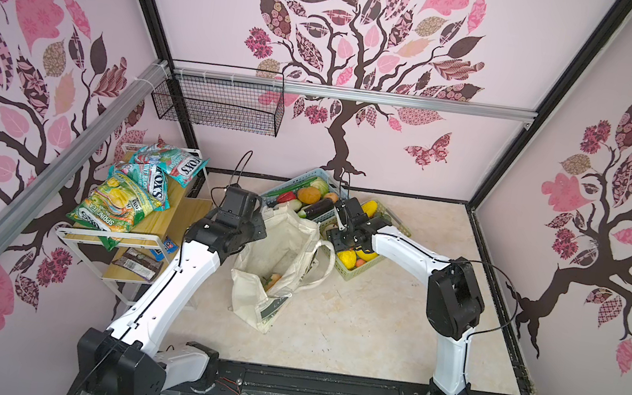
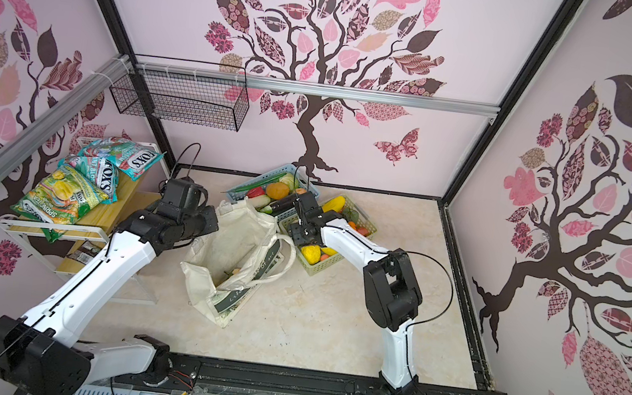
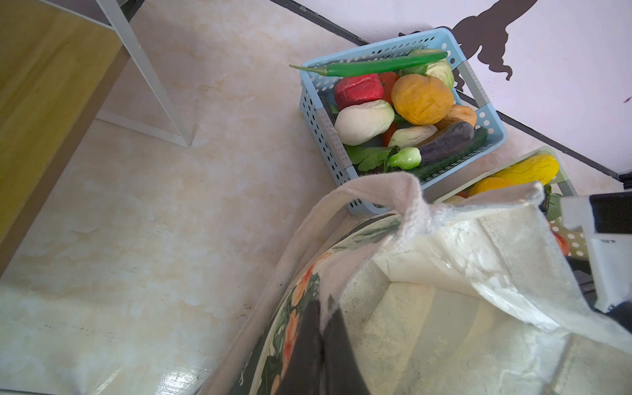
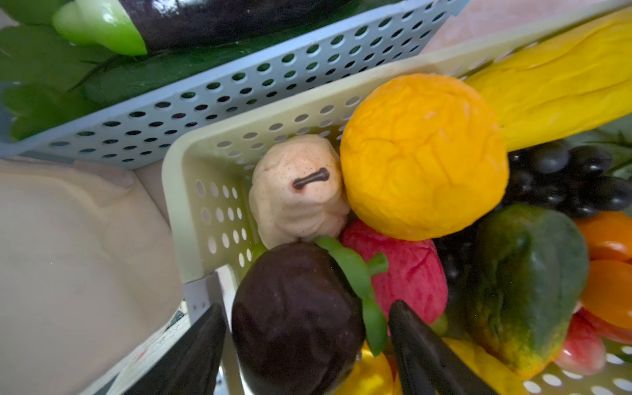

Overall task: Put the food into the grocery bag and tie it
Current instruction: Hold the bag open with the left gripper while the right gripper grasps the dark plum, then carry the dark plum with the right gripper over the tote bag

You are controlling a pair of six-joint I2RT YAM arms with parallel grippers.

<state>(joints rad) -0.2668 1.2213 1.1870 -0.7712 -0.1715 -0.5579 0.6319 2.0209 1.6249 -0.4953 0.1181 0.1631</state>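
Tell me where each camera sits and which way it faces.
Top views: high behind the bases, looking down; left arm and right arm show, grocery bag between.
Left wrist: looks past the left gripper, shut on the grocery bag, toward the blue basket.
Right wrist: close above the green basket; right gripper open around a dark purple fruit.
Shared: both wrist views show the blue basket's eggplant.

**One arm clamped, one spread**

The left arm (image 1: 177,275) slants forward from its base, its wrist bent over. The left gripper (image 3: 323,335) is pinched tight on the rim of the grocery bag (image 3: 455,246). The right arm (image 1: 404,244) rises, folds at the elbow and stretches inward. The right gripper (image 4: 307,307) points down, jaws wide apart.
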